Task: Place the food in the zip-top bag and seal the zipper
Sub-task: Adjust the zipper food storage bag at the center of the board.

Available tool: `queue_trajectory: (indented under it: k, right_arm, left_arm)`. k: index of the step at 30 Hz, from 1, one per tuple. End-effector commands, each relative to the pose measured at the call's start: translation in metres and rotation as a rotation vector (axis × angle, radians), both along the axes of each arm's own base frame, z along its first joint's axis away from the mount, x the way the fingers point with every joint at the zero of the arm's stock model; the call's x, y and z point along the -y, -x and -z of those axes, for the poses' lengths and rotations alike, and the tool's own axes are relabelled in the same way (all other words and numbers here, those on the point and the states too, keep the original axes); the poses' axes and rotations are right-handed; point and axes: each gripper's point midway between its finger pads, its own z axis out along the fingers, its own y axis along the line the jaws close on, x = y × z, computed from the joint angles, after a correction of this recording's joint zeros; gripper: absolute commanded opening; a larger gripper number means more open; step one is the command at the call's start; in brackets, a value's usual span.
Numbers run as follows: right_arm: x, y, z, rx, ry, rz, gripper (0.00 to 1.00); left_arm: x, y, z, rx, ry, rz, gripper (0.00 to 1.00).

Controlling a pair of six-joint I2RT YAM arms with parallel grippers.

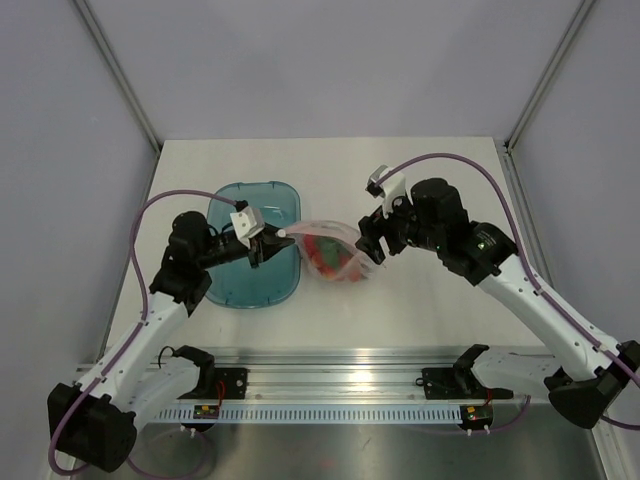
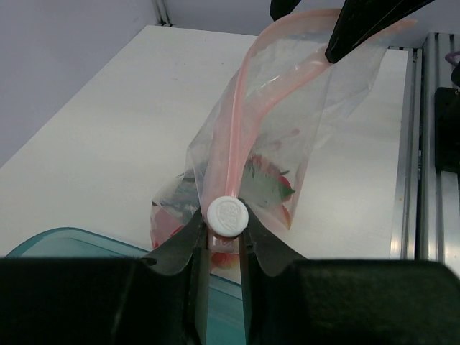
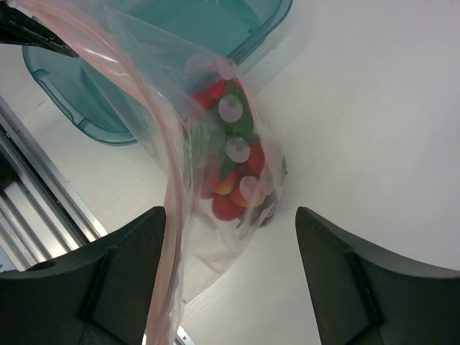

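The zip-top bag (image 1: 340,245) sits at mid-frame in the top view, held up above the white bench (image 1: 420,310) between the two arms. Its zipper (image 1: 325,228) runs left to right along the upper edge, and the pouch falls toward the bottom of the frame. The film is clear, thin and crinkled, and the strip is pinkish-red. The food (image 3: 230,158) is bunched low inside: mostly red pieces, some green and yellow, several with white round discs.

The left end effector (image 2: 223,241) is clamped on the zipper's left end, with a small white round knob (image 2: 228,215) at its fingertips. The right end effector (image 3: 228,215) has its fingers spread wide; the bag's mouth passes between them, with the strip close to one finger.

A teal tray (image 1: 250,200) lies just left of the bag. Grey walls enclose the bench, and an aluminium rail (image 1: 340,385) runs along the bottom.
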Motion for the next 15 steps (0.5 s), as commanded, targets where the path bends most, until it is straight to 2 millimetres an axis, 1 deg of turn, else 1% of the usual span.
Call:
queue_trajectory:
  k: [1,2,3,5,7,8,9,10,11,12,13,15]
  right_arm:
    - [0.007,-0.005,-0.031,0.044,0.043,-0.001,0.81]
    - [0.007,-0.004,-0.035,0.045,0.05,-0.013,0.81]
    - [0.008,-0.002,-0.045,0.058,0.056,-0.028,0.81]
    - [0.002,0.0,-0.049,0.055,0.06,-0.068,0.8]
    - [-0.005,-0.001,-0.056,0.058,0.072,-0.104,0.79]
    - [-0.012,0.003,-0.057,0.059,0.08,-0.129,0.79]
    - [-0.015,0.004,-0.062,0.07,0.093,-0.14,0.79]
    - [-0.02,0.0,-0.056,0.059,0.123,-0.14,0.79]
    - [-0.026,0.003,-0.054,0.059,0.138,-0.161,0.79]
    - [-0.029,0.003,-0.053,0.06,0.154,-0.166,0.79]
    - [-0.031,0.0,-0.047,0.054,0.175,-0.162,0.79]
    - [-0.03,-0.003,-0.036,0.037,0.2,-0.148,0.8]
  left_arm:
    - [0.007,-0.009,-0.041,-0.008,0.072,0.0,0.0]
    - [0.007,-0.009,-0.036,-0.047,0.06,-0.005,0.0]
    - [0.007,-0.011,-0.042,-0.046,0.061,-0.008,0.0]
    - [0.006,-0.015,-0.043,-0.068,0.067,-0.031,0.0]
    - [0.006,-0.016,-0.049,-0.072,0.089,-0.044,0.0]
    - [0.005,-0.018,-0.054,-0.075,0.11,-0.06,0.0]
    - [0.004,-0.021,-0.057,-0.099,0.132,-0.083,0.0]
    - [0.003,-0.023,-0.062,-0.11,0.151,-0.103,0.0]
    - [0.002,-0.027,-0.065,-0.149,0.177,-0.131,0.0]
    - [0.002,-0.028,-0.068,-0.159,0.19,-0.138,0.0]
    - [0.002,-0.031,-0.074,-0.165,0.204,-0.151,0.0]
    - [0.001,-0.038,-0.073,-0.208,0.214,-0.187,0.0]
